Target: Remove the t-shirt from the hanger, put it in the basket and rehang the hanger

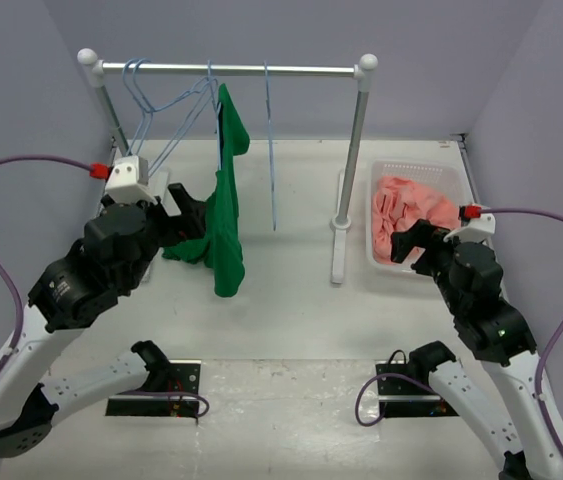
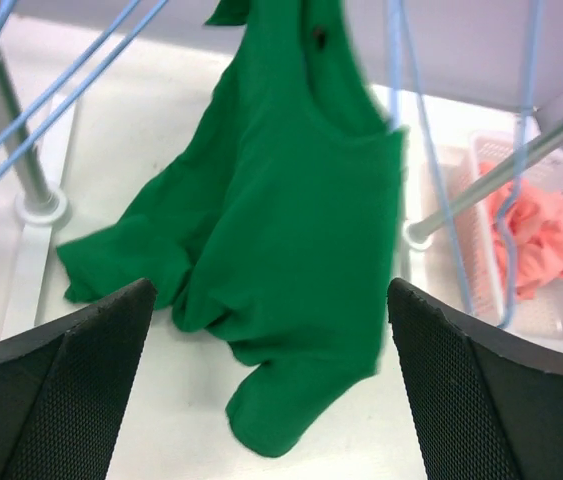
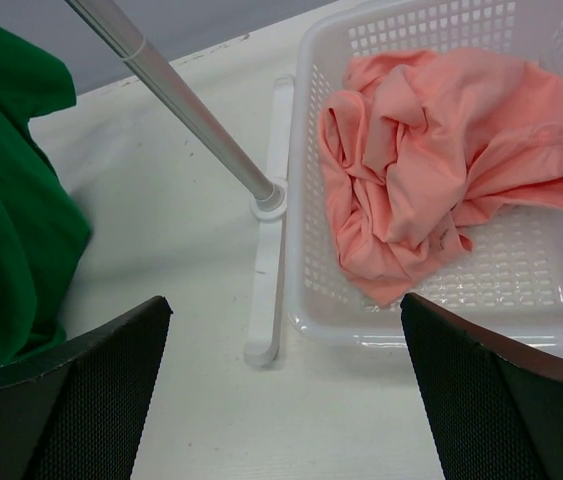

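The left gripper (image 2: 271, 300) is spread wide and holds nothing. Its fingers (image 2: 71, 380) flank the view just before the t-shirt (image 2: 291, 230). The t-shirt hangs from the hanger (image 1: 211, 80) on the rail (image 1: 291, 70), its lower folds drooping towards the table (image 1: 291, 300). More hangers (image 1: 269, 150) hang on the rail to either side. The right gripper (image 3: 286, 305) is also wide open and empty. It sits at the near edge of the basket (image 3: 441, 30), which holds a pink cloth (image 3: 431, 170), just beside the rack's right post (image 3: 181, 110).
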